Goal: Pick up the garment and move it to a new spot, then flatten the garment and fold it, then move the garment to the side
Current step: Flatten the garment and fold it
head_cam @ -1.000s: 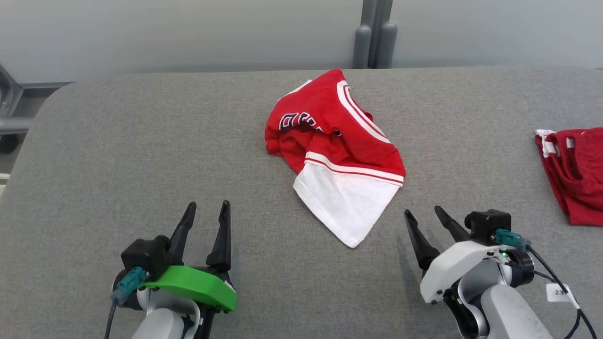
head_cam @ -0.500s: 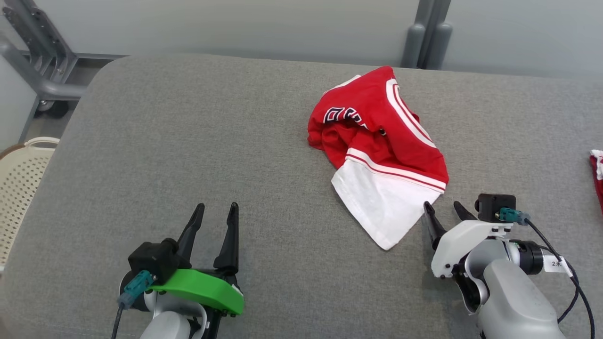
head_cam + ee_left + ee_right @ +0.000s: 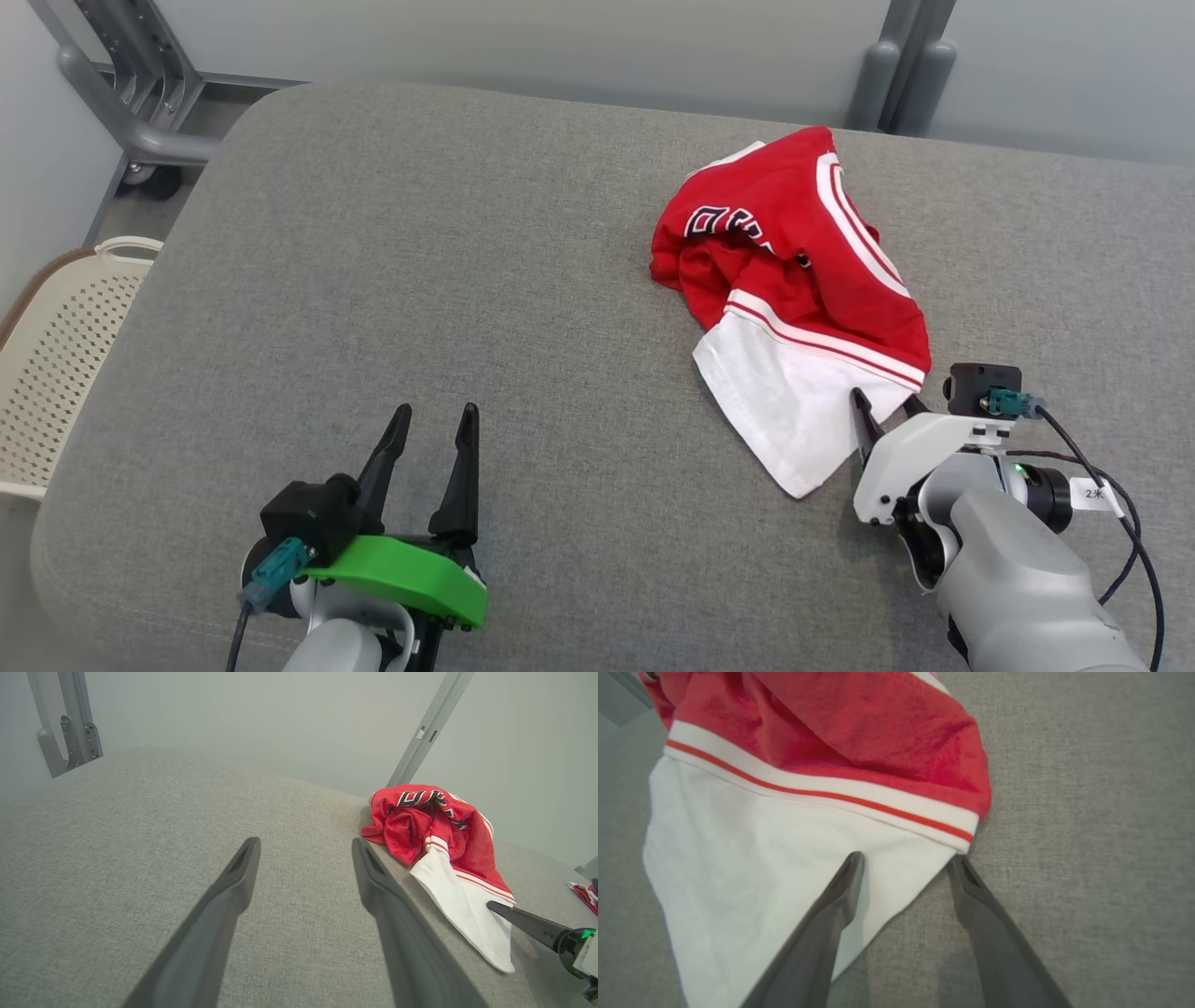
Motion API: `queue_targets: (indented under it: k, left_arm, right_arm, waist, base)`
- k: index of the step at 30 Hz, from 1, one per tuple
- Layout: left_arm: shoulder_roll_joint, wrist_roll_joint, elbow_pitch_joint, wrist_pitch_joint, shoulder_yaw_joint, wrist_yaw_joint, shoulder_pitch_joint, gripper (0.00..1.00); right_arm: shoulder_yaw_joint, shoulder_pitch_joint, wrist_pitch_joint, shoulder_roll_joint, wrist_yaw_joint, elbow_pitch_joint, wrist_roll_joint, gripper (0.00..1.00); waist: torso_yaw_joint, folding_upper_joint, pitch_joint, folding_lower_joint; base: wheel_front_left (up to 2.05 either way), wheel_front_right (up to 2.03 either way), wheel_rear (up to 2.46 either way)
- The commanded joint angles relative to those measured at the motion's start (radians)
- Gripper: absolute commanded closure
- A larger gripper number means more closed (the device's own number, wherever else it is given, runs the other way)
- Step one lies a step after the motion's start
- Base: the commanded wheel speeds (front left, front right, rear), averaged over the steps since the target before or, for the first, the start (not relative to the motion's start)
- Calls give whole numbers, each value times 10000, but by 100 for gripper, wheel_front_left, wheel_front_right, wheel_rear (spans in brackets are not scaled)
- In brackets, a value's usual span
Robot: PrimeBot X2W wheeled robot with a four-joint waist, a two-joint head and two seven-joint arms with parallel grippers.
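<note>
Garment (image 3: 803, 308) crumpled, grey cushion (image 3: 420, 280), pale wall (image 3: 513, 37)

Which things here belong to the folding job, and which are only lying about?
For the job:
crumpled red-and-white fabric garment
right pincer, open at its white edge
left pincer, open
grey padded table

Lying about:
cream perforated plastic basket
grey metal frame

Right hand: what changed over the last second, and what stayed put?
The right hand advanced to the garment; its open fingers now straddle the white corner's edge, one over the cloth, nothing gripped yet. The head view also swung left, shifting the whole picture. The left hand stayed open and parked; the garment kept its crumpled shape.
</note>
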Motion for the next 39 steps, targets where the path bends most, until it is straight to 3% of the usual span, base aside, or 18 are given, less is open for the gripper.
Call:
queue_targets:
  k: [1,2,10,22,31,33,35,39]
  left_arm:
    - [61,19,-3,-3,6,33,148,0]
    - [76,8,-12,-3,18,40,155,0]
    - [127,-34,-49,-1,36,127,251,0]
    - [-32,-88,7,-1,-102,82,333,0]
    - [-134,-90,211,9,-282,-16,-14,0]
    - [-174,-135,278,30,-321,-55,-96,0]
    - [-229,-171,394,49,-368,-131,-178,0]
    - [-322,-208,738,126,-473,-297,-490,0]
  right_arm:
    - [76,14,3,-3,4,181,78,65]
    - [179,-69,-58,-1,4,330,164,100]
    - [483,-675,-666,-26,3,849,497,100]
    - [-1255,-581,-869,-1301,1,534,-887,100]
    - [-2215,-525,-874,-1567,1,265,-1908,100]
    - [-2378,-533,-876,-1566,1,138,-2201,60]
    - [-2599,-550,-875,-1444,1,-19,-2413,0]
    - [-3038,-465,-876,-1268,1,-403,-2777,0]
  waist:
    - [-18,0,-6,0]
    - [-41,0,-11,0]
    - [-535,0,-100,0]
    - [-1492,0,-35,0]
    - [-1772,0,145,0]
    - [-1850,0,150,0]
    - [-1961,0,134,0]
    - [-2275,0,82,0]
  base:
    - [0,0,0]
    - [0,0,0]
    - [0,0,0]
    - [0,0,0]
    - [0,0,0]
    - [0,0,0]
    - [0,0,0]
    - [0,0,0]
